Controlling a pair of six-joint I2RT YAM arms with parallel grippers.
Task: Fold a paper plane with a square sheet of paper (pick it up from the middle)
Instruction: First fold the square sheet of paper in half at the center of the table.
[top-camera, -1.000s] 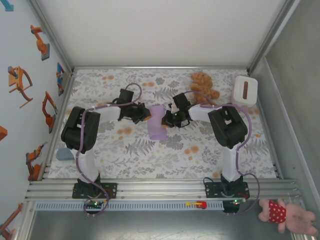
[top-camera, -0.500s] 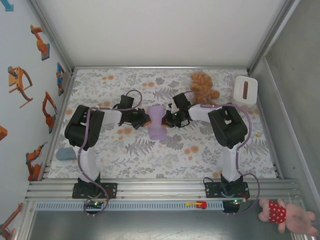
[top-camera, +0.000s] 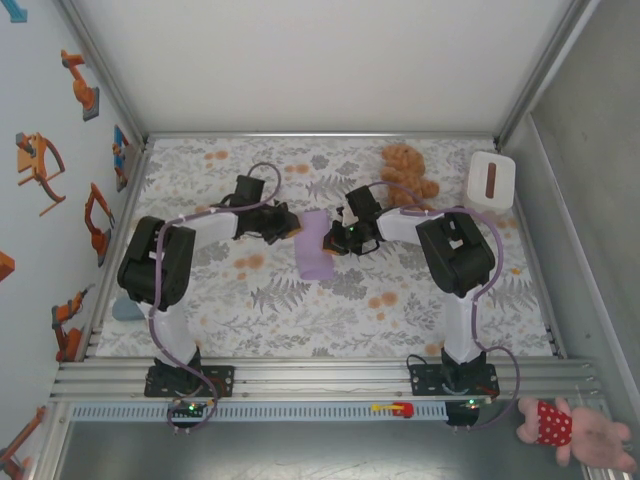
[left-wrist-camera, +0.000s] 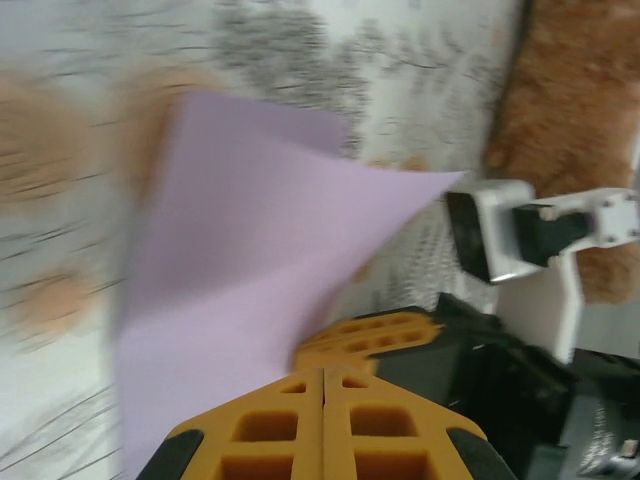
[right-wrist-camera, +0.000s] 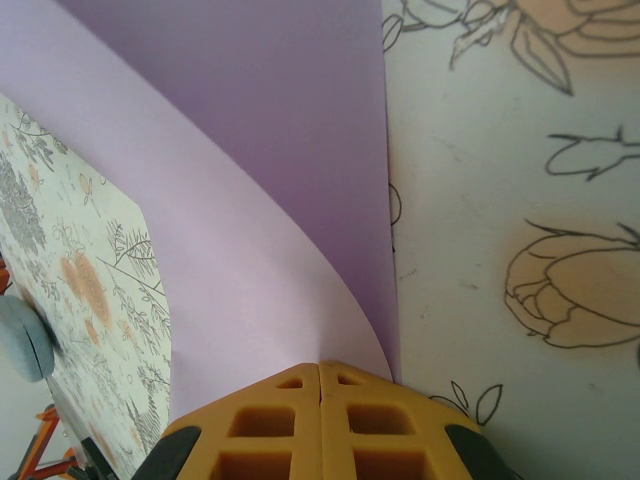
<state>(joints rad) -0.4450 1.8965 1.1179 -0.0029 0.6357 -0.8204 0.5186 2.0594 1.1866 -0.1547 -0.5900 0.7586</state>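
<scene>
Square sheet of paper (top-camera: 315, 246), lavender and partly folded, sits at the middle of the flower-patterned worktop (top-camera: 270, 320), directly between the two pincers. In the top view it reads as an upright strip, its upper end lifted towards the arms and its lower end lying on the cloth. The right pincer (top-camera: 331, 240) meets the sheet's right edge about midway down. Its wrist camera shows the orange fingers pressed flat together, with the curled paper (right-wrist-camera: 260, 150) running down into the seam at the right pincer's (right-wrist-camera: 320, 366) tips, so it is gripping the sheet there. The left pincer (top-camera: 296, 229) comes in from the opposite side and touches the upper left edge. In its own camera the left pincer (left-wrist-camera: 322, 373) has its fingers closed tight, and the paper (left-wrist-camera: 230, 270) rises just above and to the left of the tips as a blurred, slanted flap. Whether an edge is actually nipped between those fingers cannot be told. An orange finger of the right pincer (left-wrist-camera: 368, 336) shows just beyond the flap. A brown teddy bear (top-camera: 405, 170) lies near the far edge behind the right arm, well apart from the sheet, and a white box (top-camera: 490, 180) stands in the far right corner.
</scene>
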